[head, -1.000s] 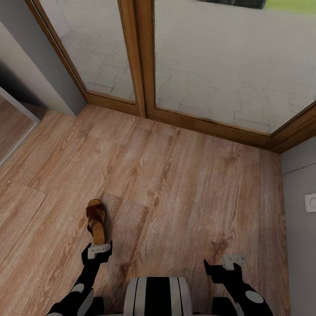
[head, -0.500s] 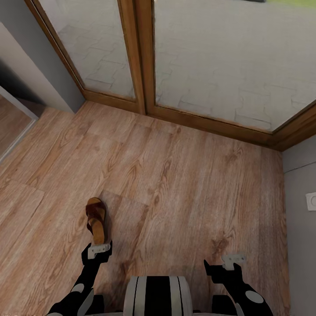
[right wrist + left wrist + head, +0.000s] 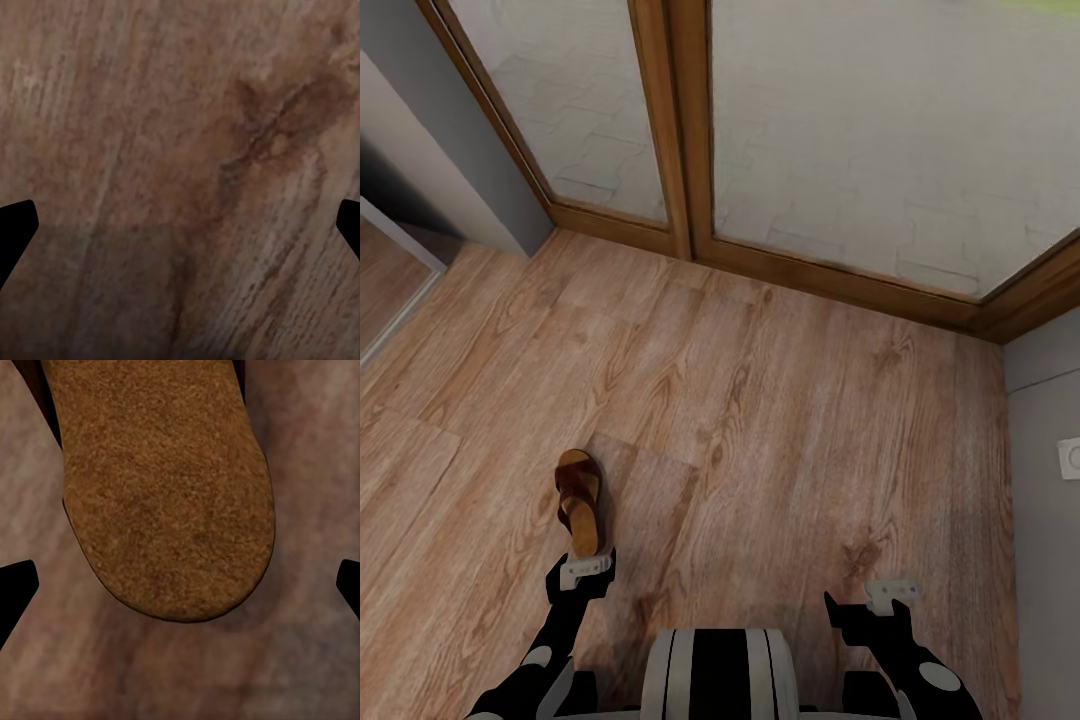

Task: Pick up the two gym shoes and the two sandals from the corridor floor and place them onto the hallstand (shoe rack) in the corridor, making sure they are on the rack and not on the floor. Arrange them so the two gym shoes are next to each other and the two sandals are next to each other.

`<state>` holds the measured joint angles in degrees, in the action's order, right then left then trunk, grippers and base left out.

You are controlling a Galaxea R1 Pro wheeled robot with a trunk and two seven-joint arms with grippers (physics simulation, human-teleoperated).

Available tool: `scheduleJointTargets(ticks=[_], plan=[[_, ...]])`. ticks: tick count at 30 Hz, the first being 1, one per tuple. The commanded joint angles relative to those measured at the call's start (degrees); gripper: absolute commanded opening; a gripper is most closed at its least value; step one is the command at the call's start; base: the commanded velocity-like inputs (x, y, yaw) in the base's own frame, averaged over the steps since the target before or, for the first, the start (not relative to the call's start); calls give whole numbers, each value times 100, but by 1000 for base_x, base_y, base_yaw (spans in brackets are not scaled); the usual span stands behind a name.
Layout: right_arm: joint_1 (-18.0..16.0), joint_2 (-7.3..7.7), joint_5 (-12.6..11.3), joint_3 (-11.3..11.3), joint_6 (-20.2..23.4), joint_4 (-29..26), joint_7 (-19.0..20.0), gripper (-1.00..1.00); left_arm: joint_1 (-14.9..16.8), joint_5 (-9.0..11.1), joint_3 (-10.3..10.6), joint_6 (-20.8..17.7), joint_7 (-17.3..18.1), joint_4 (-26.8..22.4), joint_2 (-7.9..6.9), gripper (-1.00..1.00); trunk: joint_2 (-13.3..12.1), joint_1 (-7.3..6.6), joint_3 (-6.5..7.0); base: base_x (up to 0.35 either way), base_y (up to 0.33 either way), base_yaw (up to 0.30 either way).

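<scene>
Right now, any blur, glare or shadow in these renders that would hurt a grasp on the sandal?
Head view: evenly lit, soft overall, no glare on the floor; the sandal reads clearly ahead of the left pincer. Left wrist view: the sandal's tan heel is very close and grainy, a faint shadow beneath its edge. Right wrist view: wood grain smeared, a darker band low in the picture.

Wood-grain plank floor (image 3: 780, 420) runs to wood-framed glass doors (image 3: 840, 140), with grey walls (image 3: 430, 150) on either side.
</scene>
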<state>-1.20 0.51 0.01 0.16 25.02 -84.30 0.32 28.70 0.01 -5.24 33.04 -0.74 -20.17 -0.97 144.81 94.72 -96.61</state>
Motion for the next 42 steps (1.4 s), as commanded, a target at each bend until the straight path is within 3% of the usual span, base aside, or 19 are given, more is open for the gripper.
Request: scheduleJointTargets(ticks=[1, 25, 26, 42], plan=[[-2, 2, 0, 2, 30, -7, 3, 100, 3, -1, -3, 18, -7, 5, 0, 100, 1, -1, -3, 0, 0, 0], [-2, 2, 0, 2, 31, -7, 3, 100, 4, -1, -3, 18, -13, 5, 0, 100, 1, -1, -3, 31, 0, 0], [-3, 2, -1, 2, 32, -7, 3, 100, 4, -1, -3, 18, -13, 5, 0, -100, 1, -1, -3, 0, 0, 0], [0, 2, 1, 2, 34, -7, 3, 100, 4, -1, -12, 18, -14, 5, -2, -100, 1, -1, -3, 0, 0, 0]])
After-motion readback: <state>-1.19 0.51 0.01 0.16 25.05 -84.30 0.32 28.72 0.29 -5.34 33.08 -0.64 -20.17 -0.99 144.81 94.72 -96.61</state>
